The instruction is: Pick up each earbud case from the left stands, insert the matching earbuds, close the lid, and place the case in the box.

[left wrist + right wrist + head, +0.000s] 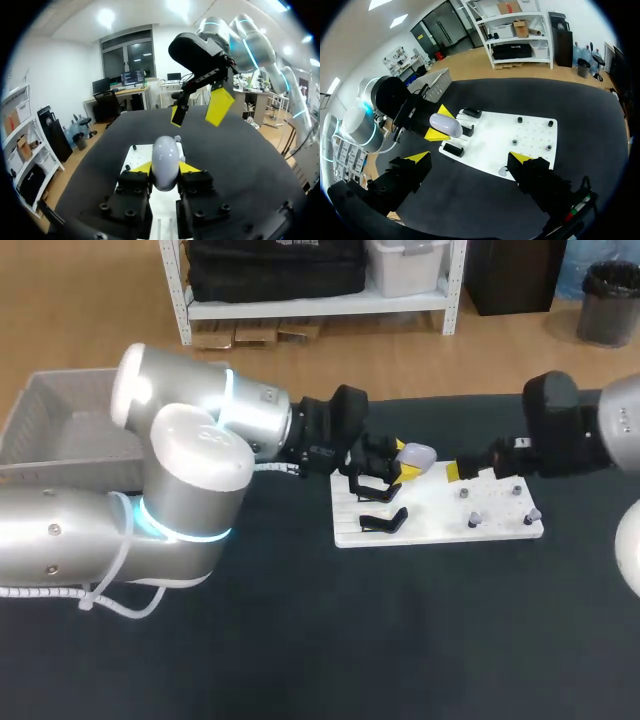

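Above the white board point(440, 525), by its left stands point(383, 521), the left gripper point(165, 169) pinches the earbud case point(165, 157); the right gripper point(470, 159) hangs wide open, empty. A shallow pinch could let the rounded case slip.

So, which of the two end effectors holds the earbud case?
The left end effector: it clamps the pale earbud case from both sides. The right end effector is open and empty.

Our left arm point(190, 470) extends from nine o'clock, its jaws pinching the earbud case point(165, 162) from both sides. Our right arm point(570, 425) extends from three o'clock, jaws spread wide.
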Tool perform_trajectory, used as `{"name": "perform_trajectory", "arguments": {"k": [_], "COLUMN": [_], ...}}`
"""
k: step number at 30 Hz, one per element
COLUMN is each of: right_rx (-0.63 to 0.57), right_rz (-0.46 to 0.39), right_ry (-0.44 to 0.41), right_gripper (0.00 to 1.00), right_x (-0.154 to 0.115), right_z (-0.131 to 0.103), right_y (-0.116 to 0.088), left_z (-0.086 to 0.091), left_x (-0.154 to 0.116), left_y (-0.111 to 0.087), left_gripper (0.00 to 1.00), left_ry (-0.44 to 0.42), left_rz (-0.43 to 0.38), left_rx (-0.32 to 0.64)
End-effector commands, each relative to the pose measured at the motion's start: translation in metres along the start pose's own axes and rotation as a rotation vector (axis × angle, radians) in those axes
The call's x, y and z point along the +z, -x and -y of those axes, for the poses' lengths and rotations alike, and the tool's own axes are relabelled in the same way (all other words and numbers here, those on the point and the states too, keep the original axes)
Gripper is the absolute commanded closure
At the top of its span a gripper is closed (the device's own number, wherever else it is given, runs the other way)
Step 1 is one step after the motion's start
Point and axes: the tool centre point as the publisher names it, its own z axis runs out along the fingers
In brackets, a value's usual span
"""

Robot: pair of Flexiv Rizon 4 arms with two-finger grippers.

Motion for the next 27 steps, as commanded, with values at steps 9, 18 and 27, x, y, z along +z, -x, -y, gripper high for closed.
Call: {"name": "perform_trajectory", "arguments": {"k": [9, 18, 27], "right_rx": [-0.008, -0.014, -0.053], "right_rz": [-0.031, -0.024, -0.003], "right_ry": [0.065, 0.050, -0.014], "right_gripper": [0.00, 0.00, 0.00], "right_x": [0.018, 0.012, 0.007], "right_z": [0.002, 0.004, 0.001], "right_y": [0.008, 0.012, 0.018], "left_z": [0.012, 0.021, 0.028], "left_x": [0.000, -0.004, -0.005], "left_y": [0.013, 0.015, 0.010], "left_gripper": [1.00, 1.00, 1.00], "left_ry": [-0.011, -0.015, -0.030], "left_rz": [0.012, 0.021, 0.030], "left_rx": [0.041, 0.056, 0.039]}}
